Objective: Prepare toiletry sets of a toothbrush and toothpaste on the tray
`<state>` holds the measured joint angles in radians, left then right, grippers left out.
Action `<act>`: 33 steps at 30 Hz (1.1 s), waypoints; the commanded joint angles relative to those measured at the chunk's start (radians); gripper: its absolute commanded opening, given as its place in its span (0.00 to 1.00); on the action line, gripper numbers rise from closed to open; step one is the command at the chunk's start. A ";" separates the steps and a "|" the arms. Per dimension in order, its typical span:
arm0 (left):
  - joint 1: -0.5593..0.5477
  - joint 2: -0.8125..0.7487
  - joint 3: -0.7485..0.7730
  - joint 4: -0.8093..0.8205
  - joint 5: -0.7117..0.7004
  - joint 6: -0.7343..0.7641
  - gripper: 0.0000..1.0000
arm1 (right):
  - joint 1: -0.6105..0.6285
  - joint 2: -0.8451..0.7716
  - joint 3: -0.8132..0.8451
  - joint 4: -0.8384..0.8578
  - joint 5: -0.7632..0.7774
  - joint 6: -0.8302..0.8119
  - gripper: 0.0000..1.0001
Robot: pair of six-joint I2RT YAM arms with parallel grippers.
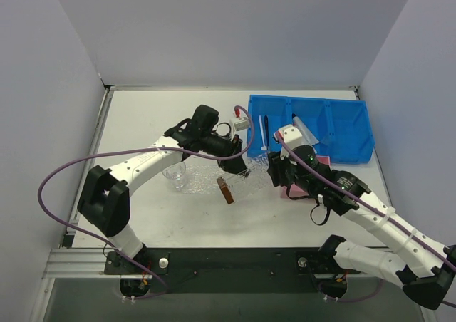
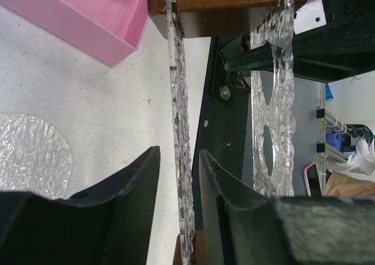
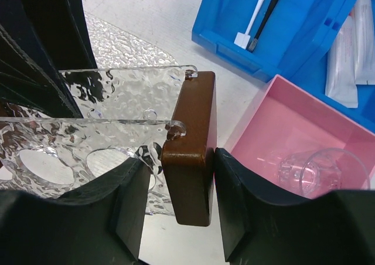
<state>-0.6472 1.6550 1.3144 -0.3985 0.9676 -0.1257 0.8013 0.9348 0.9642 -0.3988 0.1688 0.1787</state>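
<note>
While the right tool (image 3: 181, 159) pinched a brown end block (image 3: 190, 130) of a clear two-plate rack (image 3: 117, 89), the left tool (image 2: 179, 159) straddled one upright plate, narrowly spread, with a gap showing beside the plate. The tray (image 3: 129, 42) lay flat on the worktop (image 2: 88, 101), largely covered by the rack. The white toothbrush (image 3: 256, 20) and black toothbrush (image 3: 274, 4) lay in the blue bin (image 3: 222, 39); the toothpaste (image 3: 345, 60) lay in the next compartment. The pink box (image 3: 281, 118), just beside the bin, held a clear cup (image 3: 319, 168). A second cup (image 1: 175, 175) stood left of the tray.
</note>
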 commanded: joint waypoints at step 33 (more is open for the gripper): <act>-0.165 -0.458 -0.227 0.142 -1.087 -0.212 0.63 | -0.054 0.068 -0.088 0.121 0.098 0.301 0.00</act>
<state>-0.6636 1.2743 1.1313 -0.2581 0.2081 -0.2455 0.7521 0.9821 0.8726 -0.3866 0.2203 0.3775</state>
